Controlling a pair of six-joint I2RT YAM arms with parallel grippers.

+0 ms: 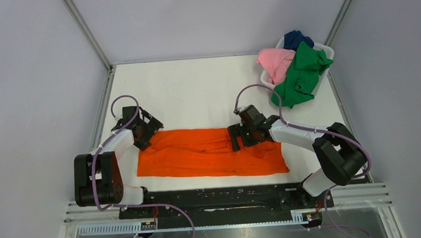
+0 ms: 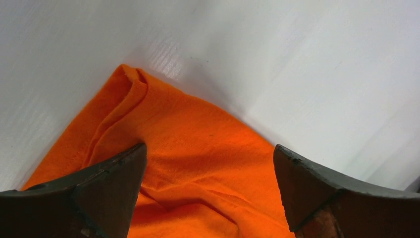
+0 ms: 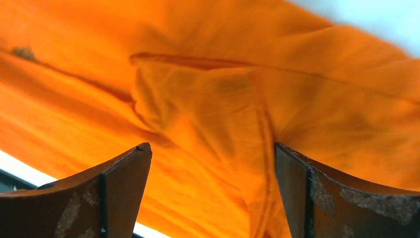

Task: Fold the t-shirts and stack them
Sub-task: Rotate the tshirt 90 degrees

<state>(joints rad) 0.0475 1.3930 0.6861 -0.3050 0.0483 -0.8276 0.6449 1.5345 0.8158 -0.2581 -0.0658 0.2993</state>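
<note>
Orange t-shirt (image 1: 210, 155) lies on the table (image 1: 195, 92) near the arm bases, laid out as a long band. Left gripper (image 2: 210, 158) is wide apart over its far-left corner. Right gripper (image 3: 213, 153) is wide apart over a rumpled fold. Neither holds cloth.

Risk: pinching only the top layer, or dragging the bunched ridge, would skew the fold.

Green shirt (image 1: 302, 72), pink shirt (image 1: 275, 61) and dark blue shirt (image 1: 296, 38) sit in the basket (image 1: 328, 50).

No writing or labels legible.

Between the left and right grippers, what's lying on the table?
The orange t-shirt, laid out lengthwise, fills the stretch from the left gripper to the right gripper. The top view shows this, with nothing else between them.
</note>
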